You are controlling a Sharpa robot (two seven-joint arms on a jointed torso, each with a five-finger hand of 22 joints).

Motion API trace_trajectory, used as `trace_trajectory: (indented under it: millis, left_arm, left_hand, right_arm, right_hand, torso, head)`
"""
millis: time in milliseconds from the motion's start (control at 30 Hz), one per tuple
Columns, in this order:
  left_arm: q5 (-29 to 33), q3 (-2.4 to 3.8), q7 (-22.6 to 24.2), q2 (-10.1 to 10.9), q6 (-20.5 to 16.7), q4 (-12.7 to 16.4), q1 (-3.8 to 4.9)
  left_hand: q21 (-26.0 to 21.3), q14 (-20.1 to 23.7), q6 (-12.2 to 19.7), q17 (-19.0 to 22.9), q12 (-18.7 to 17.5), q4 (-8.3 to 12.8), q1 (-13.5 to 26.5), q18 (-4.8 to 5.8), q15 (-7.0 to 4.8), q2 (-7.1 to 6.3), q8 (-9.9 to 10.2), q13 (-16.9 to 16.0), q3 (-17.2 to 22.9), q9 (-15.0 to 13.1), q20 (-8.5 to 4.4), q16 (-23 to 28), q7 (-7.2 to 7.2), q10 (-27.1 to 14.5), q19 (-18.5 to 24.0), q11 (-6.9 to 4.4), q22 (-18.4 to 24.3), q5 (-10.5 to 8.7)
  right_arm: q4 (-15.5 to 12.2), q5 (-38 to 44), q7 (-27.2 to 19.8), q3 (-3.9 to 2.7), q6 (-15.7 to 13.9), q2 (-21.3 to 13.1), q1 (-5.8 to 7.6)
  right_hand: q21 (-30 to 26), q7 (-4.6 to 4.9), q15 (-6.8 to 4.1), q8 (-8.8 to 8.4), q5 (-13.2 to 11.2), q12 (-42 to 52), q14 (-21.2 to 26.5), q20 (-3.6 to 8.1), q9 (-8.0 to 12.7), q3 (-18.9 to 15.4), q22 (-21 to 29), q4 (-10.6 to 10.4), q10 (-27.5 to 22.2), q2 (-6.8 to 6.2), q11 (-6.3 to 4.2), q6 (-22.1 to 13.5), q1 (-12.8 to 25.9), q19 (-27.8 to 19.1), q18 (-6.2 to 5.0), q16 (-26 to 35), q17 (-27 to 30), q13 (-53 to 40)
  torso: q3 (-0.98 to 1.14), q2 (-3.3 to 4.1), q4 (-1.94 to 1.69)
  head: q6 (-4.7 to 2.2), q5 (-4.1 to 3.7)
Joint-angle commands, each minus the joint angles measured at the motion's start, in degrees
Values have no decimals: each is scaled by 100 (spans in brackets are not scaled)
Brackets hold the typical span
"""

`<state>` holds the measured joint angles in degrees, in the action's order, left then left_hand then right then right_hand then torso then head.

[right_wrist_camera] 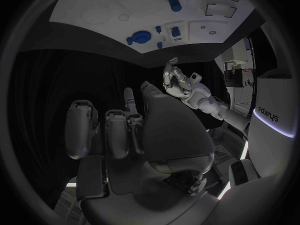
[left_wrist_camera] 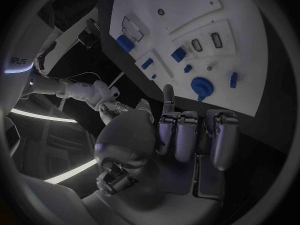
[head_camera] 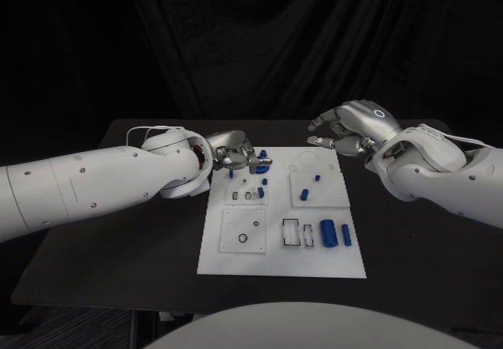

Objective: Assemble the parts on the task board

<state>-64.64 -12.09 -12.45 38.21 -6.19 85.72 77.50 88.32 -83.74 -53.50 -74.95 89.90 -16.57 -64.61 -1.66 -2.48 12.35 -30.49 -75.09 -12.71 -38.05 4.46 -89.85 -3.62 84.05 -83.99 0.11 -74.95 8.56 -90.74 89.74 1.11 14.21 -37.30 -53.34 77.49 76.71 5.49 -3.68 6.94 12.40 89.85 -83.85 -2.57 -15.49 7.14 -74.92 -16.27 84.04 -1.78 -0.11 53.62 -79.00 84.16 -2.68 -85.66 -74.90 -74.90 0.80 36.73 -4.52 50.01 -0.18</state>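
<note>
Nearest: blue parts point(head_camera: 329, 233) lying loose on task board point(head_camera: 283, 265), mid tabletop point(head_camera: 115, 247). Left robot hand point(head_camera: 232, 154) at far-left corner, fingers curled, nothing visibly held. Right robot hand point(head_camera: 346, 128) raised beyond far edge, curled, seemingly waiting.

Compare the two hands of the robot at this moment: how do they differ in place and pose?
The left hand is at the far left corner of the task board, close to the round blue part; the right hand is above the far right corner, away from any blue part. The left hand reaches toward the board's surface, while the right hand is raised with fingers curled in. Neither is seen to hold a part.
</note>
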Motion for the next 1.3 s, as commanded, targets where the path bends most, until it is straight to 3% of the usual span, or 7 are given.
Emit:
trace_trajectory:
  millis: [33, 233, 633, 733, 833, 1000, 1300]
  left_arm:
    - [-158, 7, -1076, -111, 982, -52, 18]
    - [-163, 6, -1423, -322, 1141, -157, 19]
    - [-164, 5, -1622, -605, 1094, -286, 12]
    - [-164, 4, -1664, -654, 1091, -342, 9]
    - [-164, 3, -1723, -698, 1085, -392, 4]
    - [-164, 1, -1852, -749, 1059, -454, -9]
    - [-164, 0, -2039, -845, 1052, -529, -40]
  left_hand:
    - [18, -626, -44, -1505, 10, -7, 101, 47, -34, -19, -55, -1491, -82, -167, -68, -15, 60, 595, -219, -59, -1068, -15]
    - [13, -626, -70, -1505, 10, 9, 132, 48, -76, -47, -60, -1491, -154, -348, -109, -15, 95, 595, -228, -97, -1070, 94]
    - [12, -626, -229, -1505, 10, 30, -81, 55, -141, -78, 57, -1491, -159, -568, -174, -15, 165, 595, -263, -166, -1099, 432]
    - [9, -626, -261, -1505, 10, 32, -112, 54, -153, -76, 86, -1491, -153, -585, -185, -15, 176, 595, -261, -177, -1095, 464]
    - [7, -626, -290, -1505, 10, 14, -99, 53, -161, -62, 110, -1491, -158, -594, -194, -15, 180, 595, -259, -184, -1091, 452]
    - [4, -626, -339, -1505, 10, 18, -109, 52, -176, -45, 181, -1491, -153, -605, -210, -15, 192, 595, -262, -197, -1091, 374]
    - [-3, -626, -424, -1505, 10, 69, -231, 52, -204, -70, 295, -1491, -110, -635, -238, -15, 215, 595, -266, -223, -1090, 389]
  right_arm:
    - [20, -4, 142, -5, 124, 16, -25]
    - [52, -4, 162, -5, 167, 36, -49]
    - [72, -4, 164, -5, 240, 62, -131]
    - [82, -4, 179, -5, 261, 60, -138]
    - [88, -4, 185, -5, 277, 59, -142]
    - [71, -4, 179, -5, 262, 44, -150]
    - [83, -4, 171, -5, 247, 46, -158]
  right_hand:
    - [14, 13, 6, -25, 20, 15, -517, -3, 9, 32, -1140, 10, 596, 37, 26, 39, -5, 156, -11, 0, -1129, -1510]
    - [-12, 17, 9, -34, 49, 15, -513, -4, 18, 33, -1133, 15, 596, 30, 32, 33, -14, 147, -17, 18, -1114, -1510]
    - [-46, 23, 14, -39, 81, 15, -509, -6, 26, 39, -1123, 21, 596, 27, 40, 35, -29, 136, -24, 35, -1098, -1510]
    - [-62, 25, 15, -40, 85, 9, -507, -7, 28, 38, -1119, 20, 590, 26, 42, 35, -29, 131, -27, 47, -1088, -1504]
    - [-81, 28, 16, -42, 90, -9, -504, -7, 30, 37, -1113, 19, 572, 23, 45, 34, -28, 125, -31, 61, -1076, -1488]
    - [-119, 37, 30, -53, 91, -71, -495, -18, 48, 41, -1102, 53, 510, -19, 61, 40, -86, 112, -38, 96, -1046, -1431]
    - [-125, 38, 32, -53, 90, -89, -494, -20, 50, 41, -1100, 56, 492, -24, 62, 43, -93, 110, -39, 102, -1041, -1414]
  torso:
    - [64, -67, 54]
    - [103, -103, 78]
    - [170, -128, 157]
    - [178, -125, 169]
    - [165, -132, 145]
    - [195, -142, 158]
    - [180, -135, 149]
  head:
    - [-1, 7]
    - [-1, -11]
    - [-1, 115]
    - [-1, 141]
    - [-1, 142]
    - [-1, 130]
    - [-1, 138]
